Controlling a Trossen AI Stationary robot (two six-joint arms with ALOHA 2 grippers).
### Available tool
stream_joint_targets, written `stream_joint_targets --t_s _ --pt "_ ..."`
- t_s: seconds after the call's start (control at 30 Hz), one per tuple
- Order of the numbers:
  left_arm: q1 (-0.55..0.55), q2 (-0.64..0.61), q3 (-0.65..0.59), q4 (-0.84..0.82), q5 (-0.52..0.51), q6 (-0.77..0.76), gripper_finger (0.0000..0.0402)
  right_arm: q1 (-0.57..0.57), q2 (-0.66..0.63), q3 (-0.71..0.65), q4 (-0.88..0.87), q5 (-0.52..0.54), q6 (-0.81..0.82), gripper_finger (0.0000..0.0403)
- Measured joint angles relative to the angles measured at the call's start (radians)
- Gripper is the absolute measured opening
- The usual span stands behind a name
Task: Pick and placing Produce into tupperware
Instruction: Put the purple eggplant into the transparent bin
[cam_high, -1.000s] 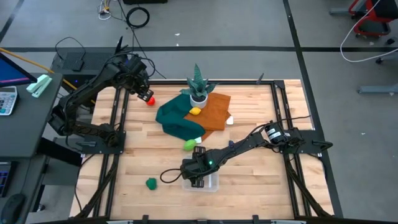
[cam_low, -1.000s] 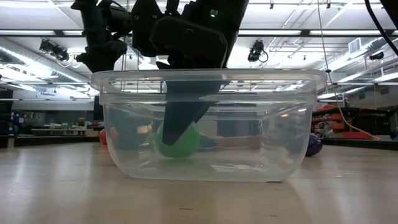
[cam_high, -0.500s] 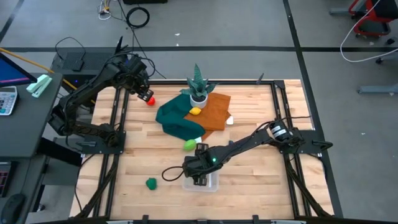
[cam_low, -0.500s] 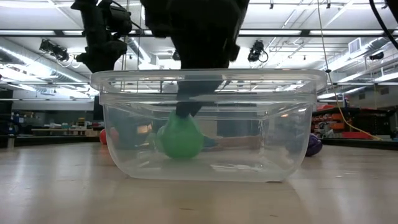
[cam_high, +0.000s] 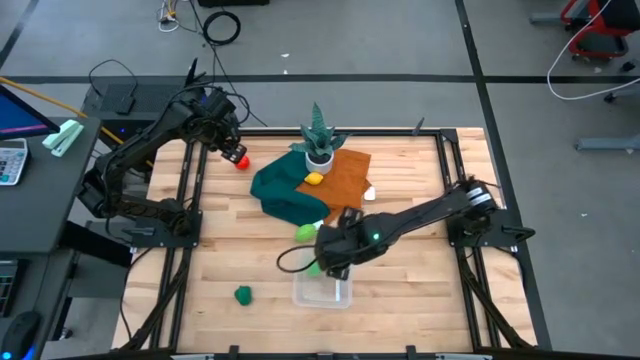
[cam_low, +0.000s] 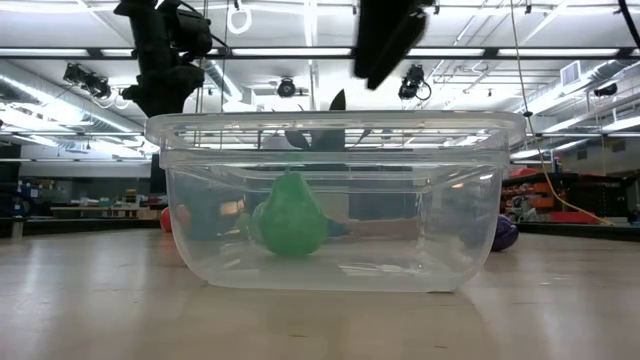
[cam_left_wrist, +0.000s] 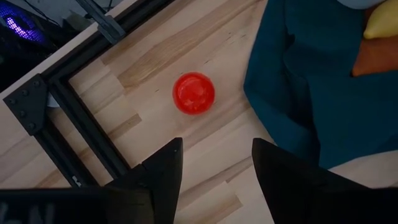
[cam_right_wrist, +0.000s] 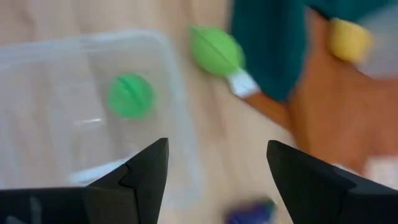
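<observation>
Green pear (cam_low: 291, 214) in tupperware (cam_low: 480, 200); right gripper (cam_right_wrist: 214, 171) fingers spread, empty, above it.

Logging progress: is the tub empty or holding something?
Holding something: one green produce piece sits inside the clear tub; the right claw is open above it.

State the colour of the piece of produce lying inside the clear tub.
Green: the pear-shaped toy in the tub shows best in the low view.
</observation>
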Motion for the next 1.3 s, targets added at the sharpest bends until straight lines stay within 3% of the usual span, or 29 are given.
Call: stream_joint_targets --t_s 0.3,0.53,0.83,1.13,1.3 --pt "0.000 0.000 0.000 0.000 0.026 0.029 0.0201 -0.017 -0.046 -0.026 -0.202 0.088 0.331 0.0236" --pt "0.000 0.000 0.000 0.000 0.026 0.058 0.0202 -0.047 -0.103 -0.253 -0.195 0.044 0.687 0.0236" --pt "0.000 0.000 0.000 0.000 0.027 0.079 0.0200 -0.060 -0.266 -0.607 0.112 -0.014 1.089 0.0237" --pt "0.000 0.000 0.000 0.000 0.027 0.102 0.0200 -0.084 -0.334 -0.749 0.163 -0.118 1.191 0.0288" --pt "0.000 0.000 0.000 0.000 0.027 0.102 0.0199 -0.110 -0.333 -0.787 0.298 -0.140 1.193 0.0323"
